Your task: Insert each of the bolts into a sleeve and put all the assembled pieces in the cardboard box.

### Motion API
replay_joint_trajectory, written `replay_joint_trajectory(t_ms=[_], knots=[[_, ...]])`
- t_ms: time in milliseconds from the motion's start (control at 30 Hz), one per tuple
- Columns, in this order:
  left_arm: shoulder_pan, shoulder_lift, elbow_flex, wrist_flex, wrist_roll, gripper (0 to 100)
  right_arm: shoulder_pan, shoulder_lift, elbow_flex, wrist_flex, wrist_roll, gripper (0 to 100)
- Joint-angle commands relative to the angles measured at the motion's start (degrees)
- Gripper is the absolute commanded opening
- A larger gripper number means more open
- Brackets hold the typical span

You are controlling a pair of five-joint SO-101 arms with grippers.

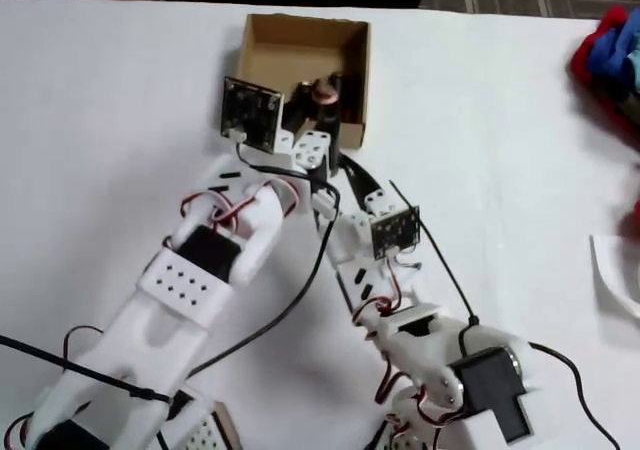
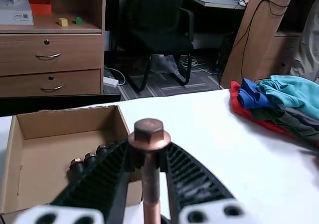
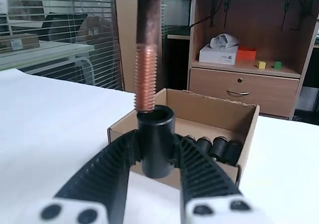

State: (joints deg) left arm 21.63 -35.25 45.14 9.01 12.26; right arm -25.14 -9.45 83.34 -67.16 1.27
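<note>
Threaded copper bolt (image 3: 146, 74), smooth black sleeve (image 3: 156, 142)

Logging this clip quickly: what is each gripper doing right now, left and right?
Left gripper: closed on the copper bolt, held upright.
Right gripper: closed on the black sleeve, with the bolt's threaded end at its mouth.

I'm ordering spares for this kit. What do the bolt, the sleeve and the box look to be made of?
The bolt looks like metal with a copper-coloured, faintly shiny finish; its hex head and threads catch light. The sleeve is smooth black: plastic or coated metal, I cannot tell. The box is plain brown cardboard, with raw cut edges.
</note>
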Motion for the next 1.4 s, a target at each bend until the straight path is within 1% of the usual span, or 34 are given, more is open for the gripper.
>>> replay_joint_trajectory(t_ms=[0, 100, 333, 633, 1033, 1233, 1367], knots=[[0.5, -0.1, -0.5, -1.1, -0.5, 3, -0.4, -3.8, -0.1, 0.2, -0.5, 2.1], [0.5, -0.1, -1.3, -1.4, -0.5, 3, -0.7, -4.3, 0.6, 0.2, -0.5, 2.1], [1.4, -0.1, -2.3, -1.9, -0.3, 3, -3.8, -4.3, 1.4, 0.2, -0.5, 2.1], [1.1, -0.2, 0.4, -1.9, -0.5, 3, -3.1, -3.8, 1.2, 0.1, -0.5, 2.1], [1.1, -0.4, -3.0, -1.8, -0.5, 3, -2.3, -3.7, 1.1, 0.1, -0.5, 2.1], [1.0, -0.5, -3.2, 0.8, -0.5, 3, -0.8, -3.7, 0.7, 0.1, -0.5, 2.1], [1.0, -0.6, -3.3, 0.6, -0.5, 3, -0.2, -3.7, 0.3, 0.1, -0.5, 2.1]])
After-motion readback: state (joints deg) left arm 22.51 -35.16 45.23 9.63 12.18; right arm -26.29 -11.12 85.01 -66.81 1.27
